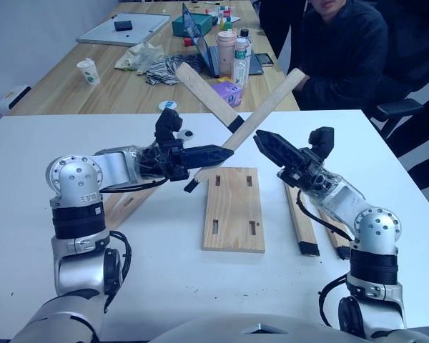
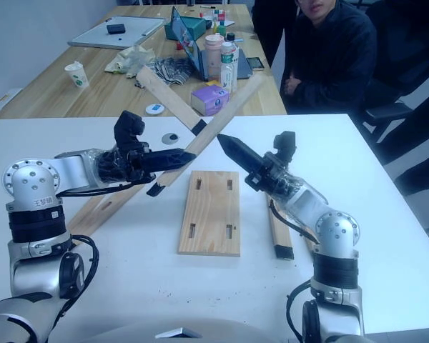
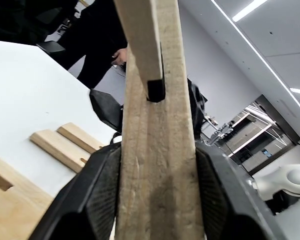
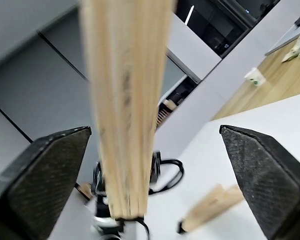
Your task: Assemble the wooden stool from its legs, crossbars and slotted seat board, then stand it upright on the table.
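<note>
Grip: left gripper point(image 1: 211, 157) clamps long pale wooden leg point(image 1: 268, 107), slanted toward one o'clock near slotted seat board point(image 1: 234, 214); we judge right gripper point(image 1: 289, 138), fingers spread, ready to steady it.

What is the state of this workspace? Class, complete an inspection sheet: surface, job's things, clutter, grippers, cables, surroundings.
surface: white table, with parts laid on it.
job's things: slotted seat board flat at centre; two loose legs beside it on the right; another wooden part under the left arm; crossed leg assembly held in the air.
clutter: small round object on the white table.
grippers: left gripper shut on the crossed leg assembly; right gripper open, its fingertips just short of the assembly.
cables: black cable looped beside the left arm.
surroundings: wooden table behind, with a paper cup, bottles and a laptop.
</note>
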`<state>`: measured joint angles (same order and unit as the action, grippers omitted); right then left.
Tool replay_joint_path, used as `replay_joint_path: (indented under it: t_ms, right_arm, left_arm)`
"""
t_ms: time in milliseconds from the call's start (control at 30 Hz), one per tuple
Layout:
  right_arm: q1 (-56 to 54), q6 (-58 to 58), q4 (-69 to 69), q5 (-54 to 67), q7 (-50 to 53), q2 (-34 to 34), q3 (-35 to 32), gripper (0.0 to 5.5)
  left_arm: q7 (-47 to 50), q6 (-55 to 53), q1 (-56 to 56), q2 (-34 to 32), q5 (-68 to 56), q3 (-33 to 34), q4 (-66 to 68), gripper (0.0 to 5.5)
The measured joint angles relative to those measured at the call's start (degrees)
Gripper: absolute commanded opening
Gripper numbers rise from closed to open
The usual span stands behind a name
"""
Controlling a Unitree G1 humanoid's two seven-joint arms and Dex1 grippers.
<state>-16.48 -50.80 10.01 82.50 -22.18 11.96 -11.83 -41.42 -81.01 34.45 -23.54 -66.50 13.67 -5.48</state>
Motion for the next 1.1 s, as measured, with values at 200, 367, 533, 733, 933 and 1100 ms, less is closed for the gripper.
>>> replay_joint_path:
  t_ms: [200, 367, 533, 733, 933, 1100]
  right_arm:
    - [-1.29, -0.96, -0.6, 5.93, 3.52, -2.46, 1.17, 4.74]
    - [-0.97, -1.9, 0.13, 7.79, 3.94, -2.6, 3.26, 4.46]
    - [-0.07, -1.85, 0.15, 9.29, 5.09, -2.63, 4.13, 3.63]
    - [0.04, -1.36, 0.11, 11.02, 6.25, -3.17, 4.48, 2.56]
    - [0.46, -0.98, 0.16, 11.88, 6.7, -4.26, 4.75, 2.31]
    - [0.5, -0.89, 0.21, 11.89, 6.8, -4.28, 5.03, 2.3]
  left_arm:
    - [0.15, 0.01, -0.73, 0.43, -1.77, -0.93, -1.56, 2.03]
    - [0.26, 0.23, -0.73, 0.41, -2.1, -1.65, -1.28, 2.03]
    - [0.28, 0.85, -0.73, -0.09, -2.11, -1.66, -0.56, 2.03]
    - [0.28, 1.21, -1.13, -0.39, -2.26, -1.75, -0.66, 2.03]
    - [0.36, 1.22, -1.77, -0.57, -2.68, -1.95, -0.8, 2.03]
    - [0.36, 1.23, -1.88, -0.65, -2.73, -1.96, -0.84, 2.03]
